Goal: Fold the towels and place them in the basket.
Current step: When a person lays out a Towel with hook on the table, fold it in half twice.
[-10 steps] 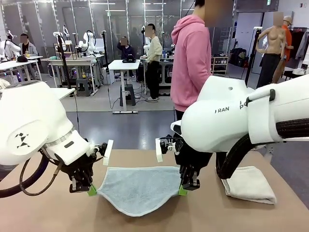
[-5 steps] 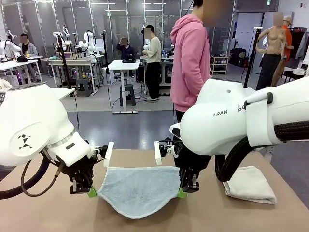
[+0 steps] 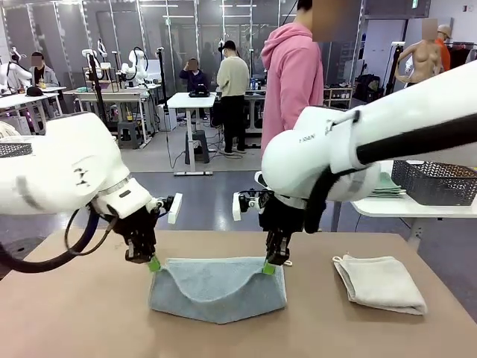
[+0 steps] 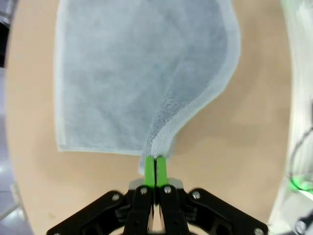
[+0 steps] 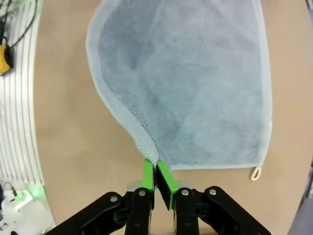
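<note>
Evidently soft, light and limp, the blue-grey towel (image 3: 216, 289) sags at lower centre of the front view between the left gripper (image 3: 153, 264) and right gripper (image 3: 269, 267), each clamped on a top corner, probably the best hold.

It was a lab — an open hall with rows of white workbenches (image 3: 191, 100) loaded with gear and trailing cables, people (image 3: 232, 93) standing at them, a bare grey floor (image 3: 186, 195) and strip lights (image 3: 156, 6) overhead.
</note>
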{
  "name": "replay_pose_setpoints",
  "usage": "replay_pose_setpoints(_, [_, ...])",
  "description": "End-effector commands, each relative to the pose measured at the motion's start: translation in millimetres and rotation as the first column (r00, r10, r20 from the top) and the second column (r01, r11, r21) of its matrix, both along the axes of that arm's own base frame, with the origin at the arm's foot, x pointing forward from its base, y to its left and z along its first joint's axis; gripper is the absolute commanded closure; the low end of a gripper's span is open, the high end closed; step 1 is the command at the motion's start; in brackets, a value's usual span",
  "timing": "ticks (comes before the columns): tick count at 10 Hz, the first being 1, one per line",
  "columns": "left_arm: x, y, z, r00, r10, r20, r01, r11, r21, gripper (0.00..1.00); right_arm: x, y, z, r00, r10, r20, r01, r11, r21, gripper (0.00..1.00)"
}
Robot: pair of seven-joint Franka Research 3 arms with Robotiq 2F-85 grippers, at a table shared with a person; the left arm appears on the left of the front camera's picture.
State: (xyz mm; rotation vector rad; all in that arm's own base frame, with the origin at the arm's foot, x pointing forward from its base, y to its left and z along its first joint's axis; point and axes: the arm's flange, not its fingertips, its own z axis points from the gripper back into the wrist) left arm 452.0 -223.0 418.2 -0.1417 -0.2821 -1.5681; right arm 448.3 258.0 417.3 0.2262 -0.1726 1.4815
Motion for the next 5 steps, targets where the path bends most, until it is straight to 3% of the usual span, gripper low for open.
replay_pose_setpoints(1, [46, -4, -5, 0.999, -0.031, -0.032, 0.030, 0.999, -0.032, 0.99, 45, 0, -5, 0.999, -0.022, -0.046, 0.022, 1.000, -0.001, 0.93])
replay_pose_setpoints(3, [75, -2, -10, 0.999, -0.017, -0.041, 0.016, 0.999, -0.028, 0.99, 72, -6, -11, 0.993, -0.084, -0.088, 0.082, 0.996, -0.032, 0.93])
replay_pose_setpoints(5, [101, 0, -18, 0.998, -0.020, -0.062, 0.019, 1.000, -0.021, 0.99, 97, -12, -17, 0.986, -0.149, -0.080, 0.145, 0.988, -0.050, 0.93])
